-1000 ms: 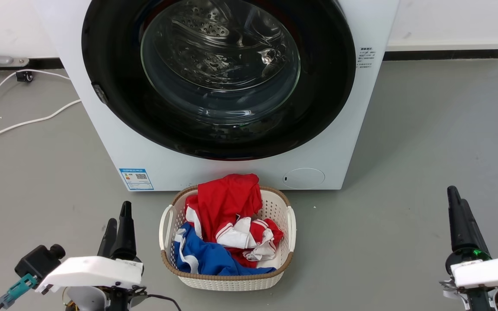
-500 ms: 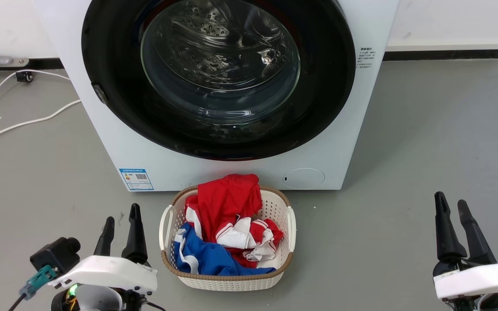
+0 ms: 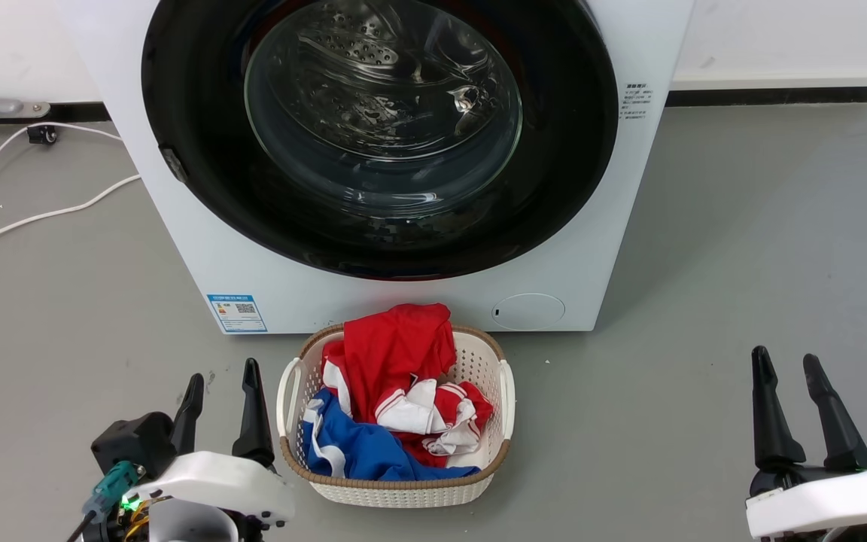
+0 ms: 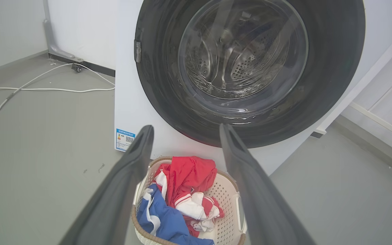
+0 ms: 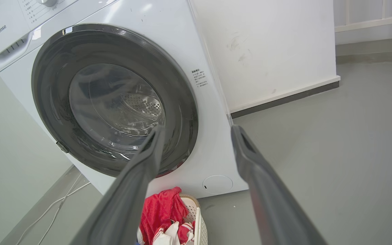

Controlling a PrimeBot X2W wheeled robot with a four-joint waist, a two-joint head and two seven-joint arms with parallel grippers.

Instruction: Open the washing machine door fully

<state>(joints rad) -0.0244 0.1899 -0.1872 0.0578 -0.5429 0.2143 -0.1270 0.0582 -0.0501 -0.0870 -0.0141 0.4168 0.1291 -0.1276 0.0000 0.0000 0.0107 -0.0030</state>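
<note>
The washing machine door [image 3: 381,135] is a large glossy black disc with a clear glass bowl at its centre, lying flat against the white machine front [image 3: 418,297]. A small grey latch [image 3: 171,163] sits on the door's left rim. The door [image 4: 250,68] and the same door [image 5: 114,102] also appear in the wrist views. My left gripper [image 3: 223,380] stands open low at the left, well short of the machine. At the lower right my right gripper [image 3: 786,363] is open too, with nothing between its fingers.
A white wicker basket [image 3: 507,399] with red, blue and white clothes stands on the grey floor right in front of the machine, between my grippers. White cables [image 3: 34,214] trail over the floor at the left. A white wall with a dark skirting [image 3: 772,94] runs behind.
Both grippers have stayed open, their fingers spread apart. The left gripper has shifted right, toward the basket, and both sit lower in view. The door is unchanged.
</note>
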